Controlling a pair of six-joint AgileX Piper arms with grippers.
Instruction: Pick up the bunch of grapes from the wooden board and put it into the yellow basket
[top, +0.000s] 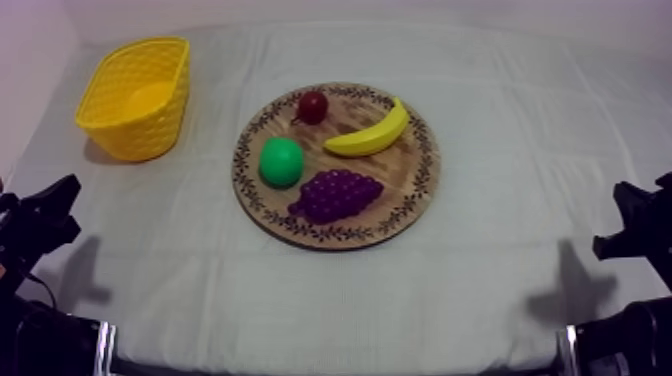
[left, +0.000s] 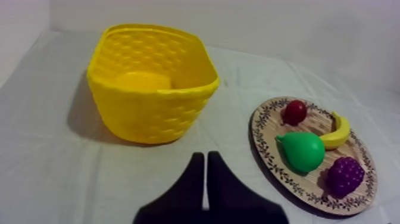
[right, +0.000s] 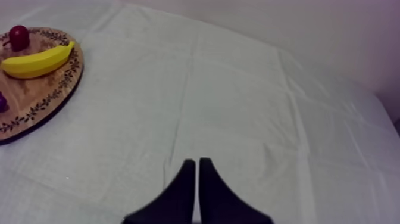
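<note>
The purple bunch of grapes (top: 338, 194) lies on the near part of the round wooden board (top: 405, 170), beside a green pear (top: 281, 162). The yellow basket (top: 150, 120) stands at the far left of the table. My left gripper (top: 55, 205) is raised above the table at the left edge, well short of the board. In the left wrist view its fingers lie together as a narrow wedge (left: 206, 156), shut on nothing, pointing between the basket (left: 149, 116) and the grapes (left: 345, 176). My right gripper (top: 630, 215) rests at the right edge, also shut (right: 196, 162), over bare cloth.
A banana (top: 368, 132) and a small red fruit (top: 313, 106) lie on the far half of the board. The basket holds nothing that I can see. Grey-white cloth stretches open between each gripper and the board (right: 41, 89).
</note>
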